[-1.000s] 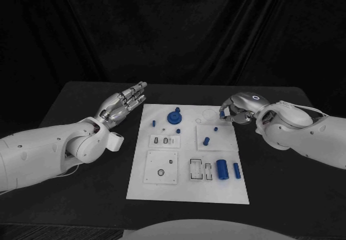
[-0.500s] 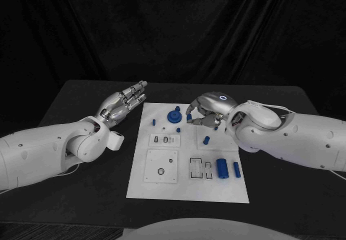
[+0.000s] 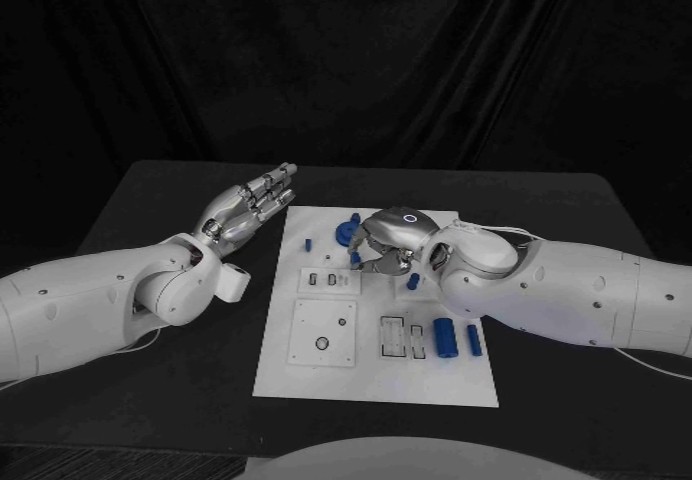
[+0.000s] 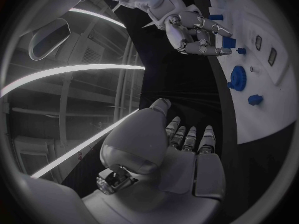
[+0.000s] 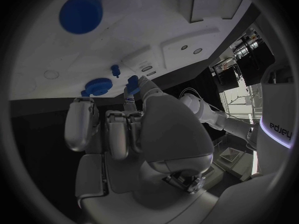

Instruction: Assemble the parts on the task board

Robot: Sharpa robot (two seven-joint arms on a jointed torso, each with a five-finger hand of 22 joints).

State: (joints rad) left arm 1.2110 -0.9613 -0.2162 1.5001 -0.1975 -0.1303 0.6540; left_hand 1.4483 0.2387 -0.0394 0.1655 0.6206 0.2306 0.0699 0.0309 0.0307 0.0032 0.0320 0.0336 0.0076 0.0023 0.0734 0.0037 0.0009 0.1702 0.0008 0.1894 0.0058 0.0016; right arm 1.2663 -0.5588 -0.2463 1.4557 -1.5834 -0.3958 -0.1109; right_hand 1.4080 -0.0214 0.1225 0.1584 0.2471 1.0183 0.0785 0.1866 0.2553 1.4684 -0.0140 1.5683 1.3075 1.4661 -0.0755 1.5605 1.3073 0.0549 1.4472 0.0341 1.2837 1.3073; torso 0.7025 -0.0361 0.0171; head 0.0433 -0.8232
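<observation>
Left hand (image 3: 248,207) at upper left of the head view, palm up, fingers straight and side by side, holding nothing, just left of the task board (image 3: 378,380). Centre: right hand (image 3: 387,243) over the board's upper middle, fingers curled; a small blue part (image 5: 132,83) at its fingertips (image 5: 127,100), grip unclear.

White rounded arms (image 3: 87,300), silver jointed fingers (image 3: 260,195), glowing wrist ring (image 3: 410,217)

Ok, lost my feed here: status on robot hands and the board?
Left robot hand open, beside the task board's far left edge. Right robot hand low over the board's small blue parts, fingers curled, grasp unclear. No obstruction seen.
</observation>
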